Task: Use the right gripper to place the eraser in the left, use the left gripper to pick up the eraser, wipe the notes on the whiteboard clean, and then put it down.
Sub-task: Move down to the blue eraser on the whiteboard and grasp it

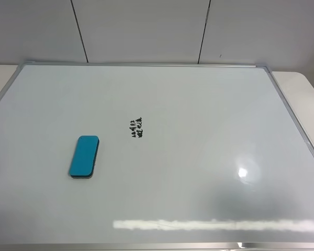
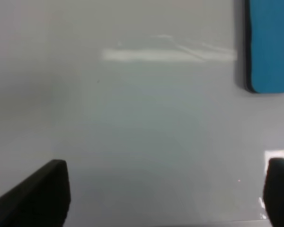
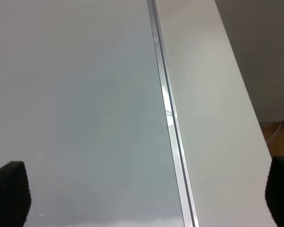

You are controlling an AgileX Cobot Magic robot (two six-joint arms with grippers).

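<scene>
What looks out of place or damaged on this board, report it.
Nothing stands out. The eraser lies flat on the whiteboard, left of the notes and apart from them. The left gripper and right gripper are open and empty.

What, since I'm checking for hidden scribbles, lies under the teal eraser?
The eraser lies flat on the whiteboard; only its thin dark bottom layer shows at the edge. The board beneath is covered, so unseen. The notes sit apart, uncovered.
</scene>
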